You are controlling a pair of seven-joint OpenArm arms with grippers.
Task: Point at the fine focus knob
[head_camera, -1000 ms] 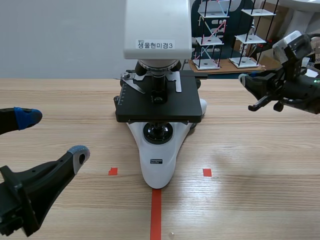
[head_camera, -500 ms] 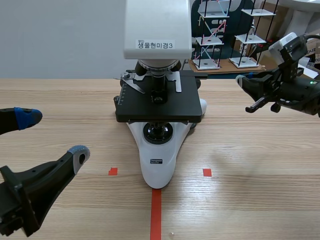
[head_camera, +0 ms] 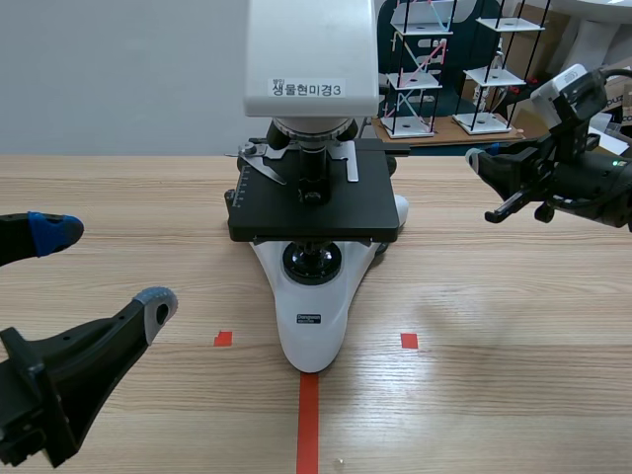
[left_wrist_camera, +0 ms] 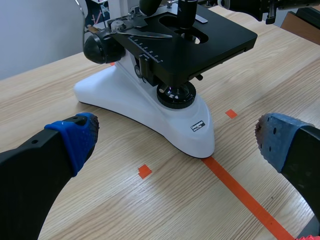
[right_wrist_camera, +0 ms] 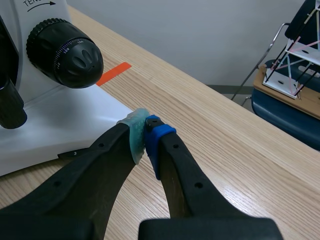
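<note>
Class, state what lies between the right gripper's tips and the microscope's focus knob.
In the right wrist view, only the microscope's white base lies between the shut right gripper and the focus knob.

Microscope (head_camera: 314, 197) mid-frame on the worktop (head_camera: 494, 326).
Its base runs toward the lower edge of the scene view. The left gripper (head_camera: 107, 265) is at lower left, well apart from it. The right gripper (head_camera: 481, 158) is at upper right, near the microscope's side; the knob (right_wrist_camera: 75, 55) lies ahead of its fingers (right_wrist_camera: 107, 160), not touching. Racks (head_camera: 415, 69) stand behind the worktop, upper right.
</note>
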